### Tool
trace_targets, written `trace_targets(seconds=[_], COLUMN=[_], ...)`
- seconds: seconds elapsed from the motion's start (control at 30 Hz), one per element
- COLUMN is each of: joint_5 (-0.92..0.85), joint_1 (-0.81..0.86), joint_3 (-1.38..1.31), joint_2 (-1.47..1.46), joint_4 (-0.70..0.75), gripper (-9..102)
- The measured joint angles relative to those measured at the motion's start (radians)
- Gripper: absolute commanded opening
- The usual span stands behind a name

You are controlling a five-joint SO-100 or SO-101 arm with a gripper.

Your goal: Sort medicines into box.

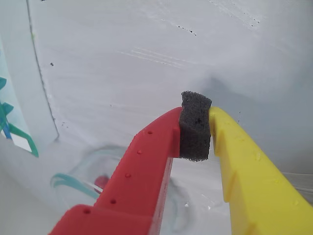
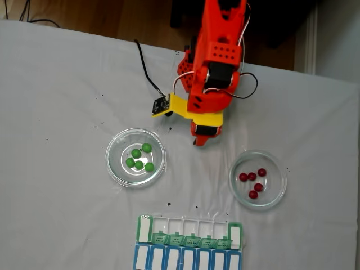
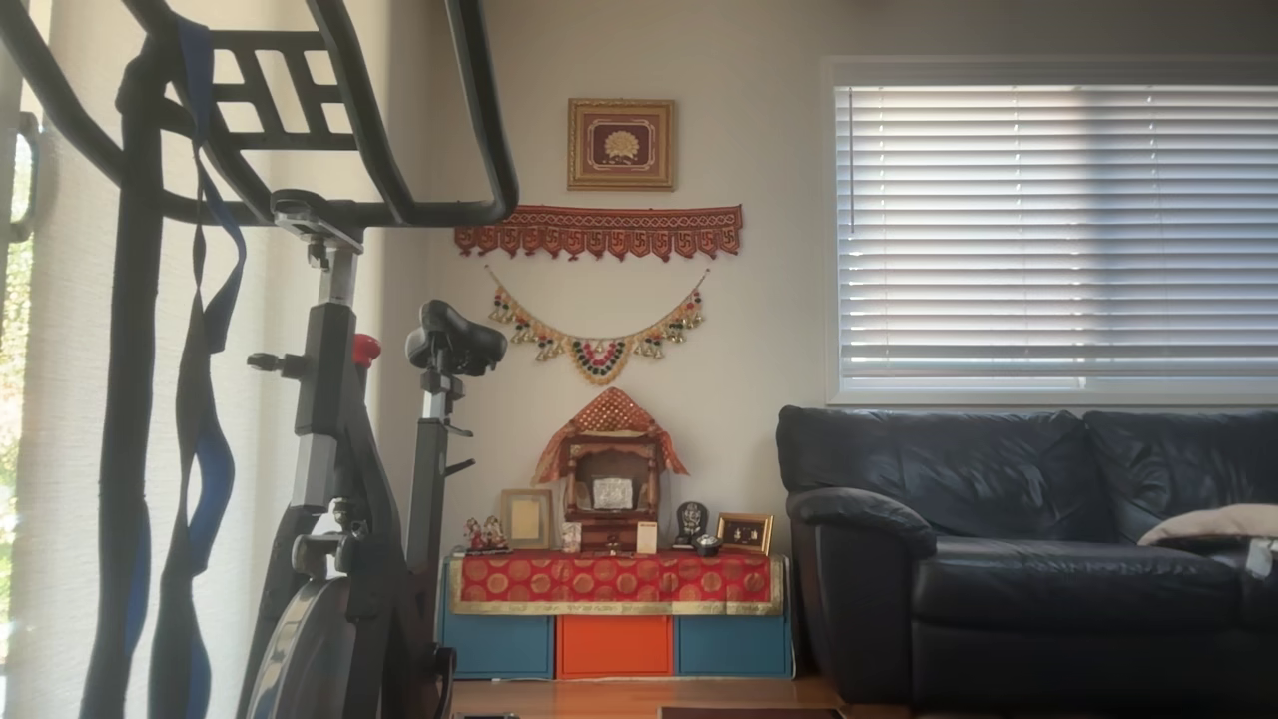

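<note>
claw: clenched on its foam pad | red medicine: half hidden behind red finger

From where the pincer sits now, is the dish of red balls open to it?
Probably yes. The pincer, shut on its dark foam pad, hangs over bare cloth, and nothing stands between it and the uncovered glass dish holding the red balls.

Exercise bike (left of shrine).

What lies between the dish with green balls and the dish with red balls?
In the fixed view, only bare white cloth lies between the green-ball dish and the red-ball dish; the gripper hangs just above that stretch.
</note>
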Motion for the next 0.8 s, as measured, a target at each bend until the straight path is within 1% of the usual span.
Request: trace_targets(seconds=[0.4, 0.63, 0.8], joint_5=[-0.015, -0.018, -0.054], joint_1=[0.023, 0.003, -0.025], joint_3=[0.0, 0.0, 0.0], joint_2=[0.0, 0.0, 0.0], joint_4=[0.0, -0.012, -0.018], gripper=[1, 1, 1])
